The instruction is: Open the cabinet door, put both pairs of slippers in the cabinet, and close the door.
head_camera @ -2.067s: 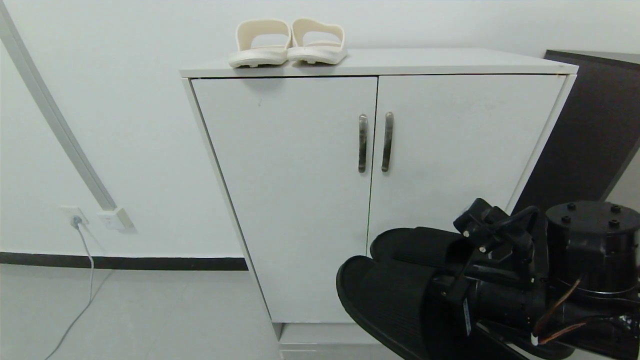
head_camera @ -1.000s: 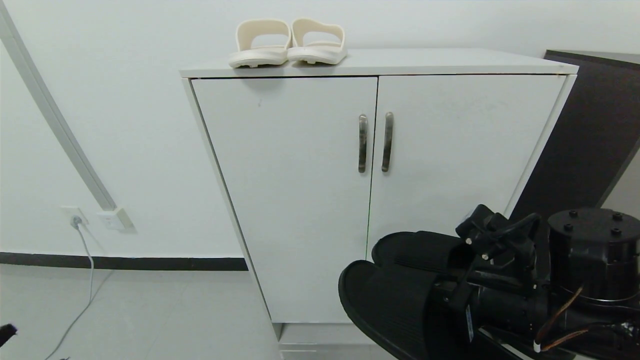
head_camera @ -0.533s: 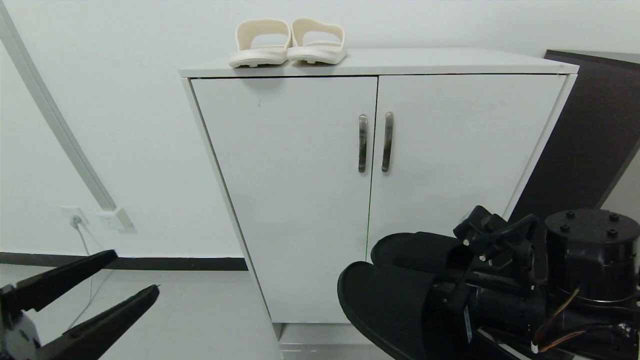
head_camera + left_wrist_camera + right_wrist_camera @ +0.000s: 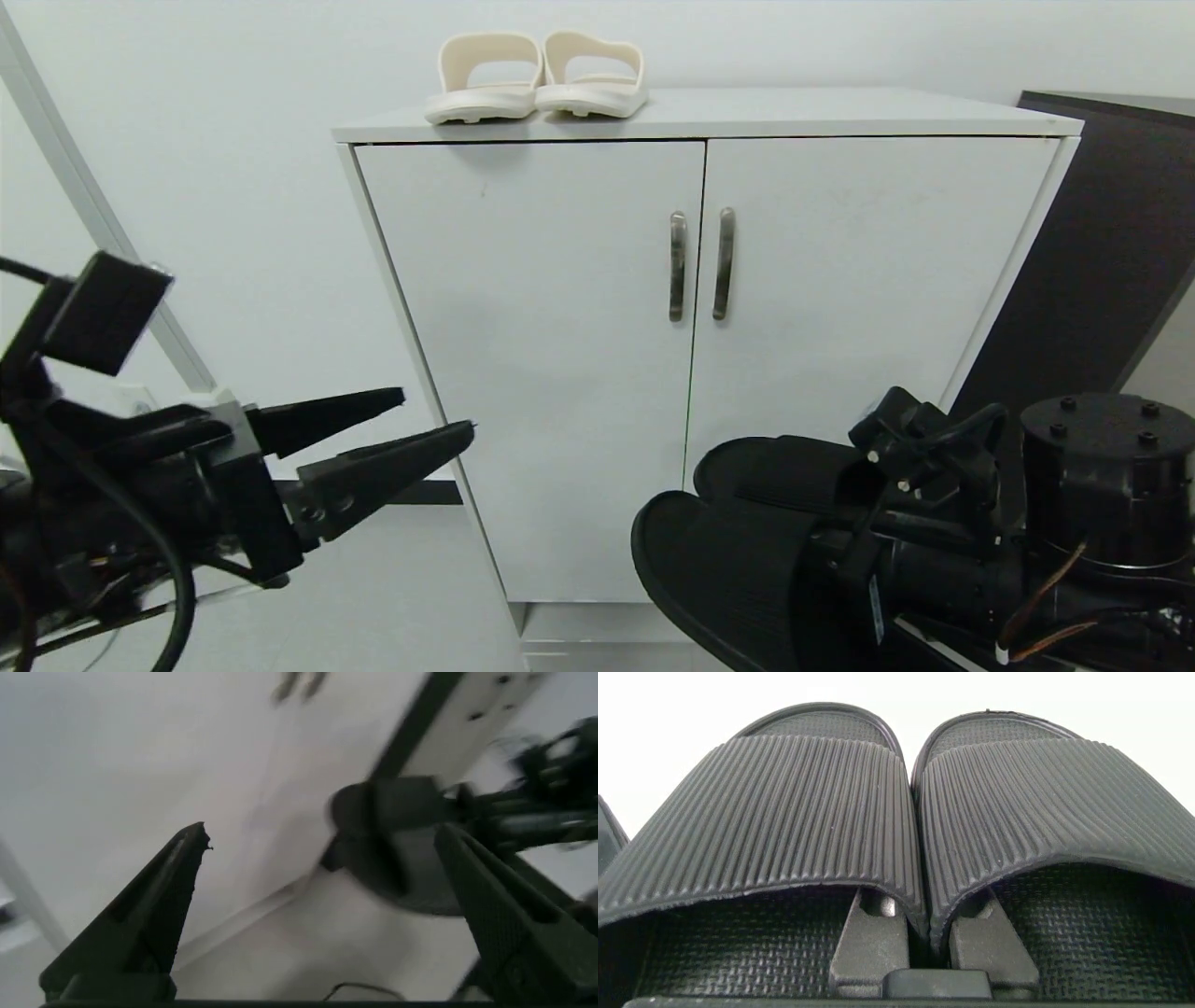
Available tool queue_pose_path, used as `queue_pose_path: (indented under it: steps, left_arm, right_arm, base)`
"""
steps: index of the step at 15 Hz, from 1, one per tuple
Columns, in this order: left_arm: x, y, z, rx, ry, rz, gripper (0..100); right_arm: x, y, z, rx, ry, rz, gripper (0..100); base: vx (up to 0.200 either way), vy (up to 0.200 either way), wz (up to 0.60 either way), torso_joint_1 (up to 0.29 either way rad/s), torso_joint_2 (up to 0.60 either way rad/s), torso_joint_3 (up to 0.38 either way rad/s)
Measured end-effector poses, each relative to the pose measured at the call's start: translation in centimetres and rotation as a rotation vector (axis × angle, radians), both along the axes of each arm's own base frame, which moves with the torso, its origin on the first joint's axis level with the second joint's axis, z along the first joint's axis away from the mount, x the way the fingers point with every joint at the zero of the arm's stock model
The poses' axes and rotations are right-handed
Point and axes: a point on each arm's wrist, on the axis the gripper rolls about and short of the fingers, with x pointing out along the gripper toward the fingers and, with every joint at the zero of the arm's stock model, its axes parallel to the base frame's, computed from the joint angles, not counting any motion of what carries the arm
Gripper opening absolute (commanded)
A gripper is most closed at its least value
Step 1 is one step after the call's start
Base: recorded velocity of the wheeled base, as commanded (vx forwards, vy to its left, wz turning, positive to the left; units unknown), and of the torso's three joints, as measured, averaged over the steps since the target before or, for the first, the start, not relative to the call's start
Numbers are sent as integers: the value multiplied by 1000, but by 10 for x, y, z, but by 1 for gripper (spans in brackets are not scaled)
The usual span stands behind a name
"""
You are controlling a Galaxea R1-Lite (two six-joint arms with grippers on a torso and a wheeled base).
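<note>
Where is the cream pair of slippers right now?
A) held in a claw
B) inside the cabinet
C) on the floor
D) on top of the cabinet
D: the cream slippers sit side by side on the flat top of the white cabinet, near its left end.

The left gripper (image 4: 437, 411), out of sight two seconds ago, has risen from the lower left with its fingers spread, its tips now at the cabinet's (image 4: 560, 373) left edge.
</note>
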Motion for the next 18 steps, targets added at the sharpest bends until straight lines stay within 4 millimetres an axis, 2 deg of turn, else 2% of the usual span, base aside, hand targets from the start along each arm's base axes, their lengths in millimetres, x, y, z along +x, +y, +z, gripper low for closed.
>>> queue_pose_path:
  steps: [9, 13, 18]
  left_arm:
    - [62, -119, 35, -71, -1, -287, 100]
    - [80, -142, 49, -154, 42, -440, 100]
    - [101, -157, 53, -173, 39, -423, 100]
  right_arm:
    - [-3, -3, 0, 1, 0, -1, 0]
    - [-3, -3, -1, -1, 2, -2, 0]
    - [-3, -3, -1, -1, 2, -2, 0]
  base:
    - [0, 0, 0, 0, 0, 0]
    - [0, 0, 0, 0, 0, 0]
    - [0, 0, 0, 0, 0, 0]
